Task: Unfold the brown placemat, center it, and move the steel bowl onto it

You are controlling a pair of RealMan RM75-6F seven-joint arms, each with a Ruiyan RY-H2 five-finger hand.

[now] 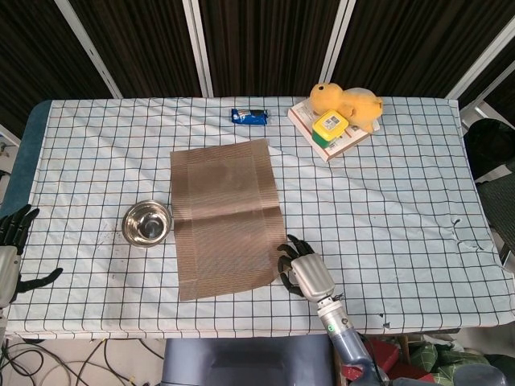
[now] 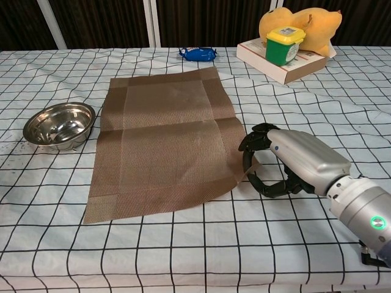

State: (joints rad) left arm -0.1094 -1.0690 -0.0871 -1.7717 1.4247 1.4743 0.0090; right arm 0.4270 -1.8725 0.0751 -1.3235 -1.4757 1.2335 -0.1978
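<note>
The brown placemat (image 1: 225, 217) lies unfolded and flat, a little left of the table's middle, with a crease across its centre (image 2: 165, 140). Just off its left edge stands the steel bowl (image 1: 147, 223), upright and empty (image 2: 59, 125). My right hand (image 1: 306, 271) is at the mat's near right corner. Its fingers curl over that corner against the thumb, and the corner (image 2: 244, 175) is raised slightly off the cloth inside the hand (image 2: 287, 160). My left hand (image 1: 10, 249) hangs at the far left edge of the head view, fingers spread, holding nothing.
A blue packet (image 1: 249, 117) lies behind the mat near the far edge. At the back right a book (image 2: 287, 66) carries a yellow-lidded container (image 2: 283, 44) and a yellow plush toy (image 1: 348, 103). The checked tablecloth (image 1: 386, 209) is wrinkled.
</note>
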